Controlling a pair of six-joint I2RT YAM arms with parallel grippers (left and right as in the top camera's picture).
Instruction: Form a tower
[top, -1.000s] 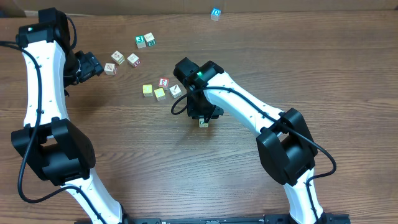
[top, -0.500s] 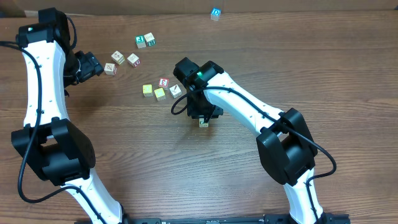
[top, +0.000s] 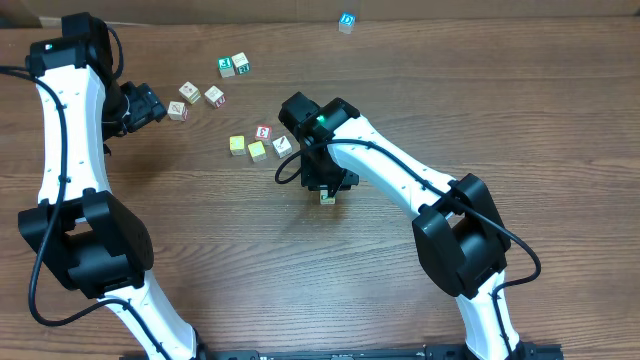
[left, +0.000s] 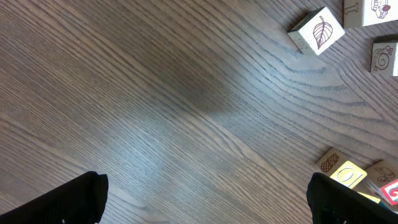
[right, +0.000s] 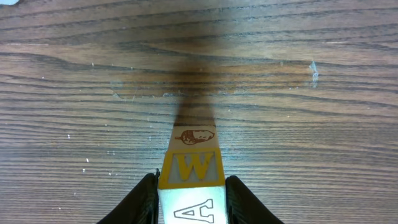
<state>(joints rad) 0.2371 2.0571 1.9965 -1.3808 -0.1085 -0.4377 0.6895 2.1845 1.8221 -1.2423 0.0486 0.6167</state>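
from overhead the tower (top: 327, 198) is nearly all buried under the right gripper (top: 325, 184), with just a yellowish sliver peeking out at its lower edge, so there's no counting cubes from up there. the right wrist view helps: a white "a" cube (right: 193, 211) cut off by the bottom of the frame, a yellow-bordered "w" cube (right: 191, 169) against it, then an acorn face (right: 194, 135), all in one line over the wooden table (right: 298, 93). the dark fingers (right: 144, 200) are clamped on the tower, pressed to either side of the "a" cube, with the "w" cube just past their tips. the left gripper (left: 208, 205) is spread wide over the wood, gripping nothing, and only its two tips show in the bottom corners. loose cubes (left: 316, 32) at that view's right edge are partly cropped.
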